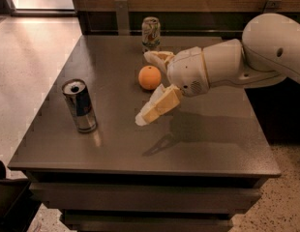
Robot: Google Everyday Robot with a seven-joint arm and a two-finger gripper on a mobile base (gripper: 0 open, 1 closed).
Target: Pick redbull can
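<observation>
Well short of its target: over a dark table [213,144], a robot's claw [144,89] hangs open.

The white arm [237,64] reaches in from the right, with the claw's two fingers spread wide and empty above mid-table. The redbull can [80,105] stands upright near the table's left edge, well apart from the claw. An orange [149,77] lies near the claw, and a shorter pale can [151,33] stands at the back. The slim can looks light, thin-walled and slick, so a level hold around its mid-body seems safest.
</observation>
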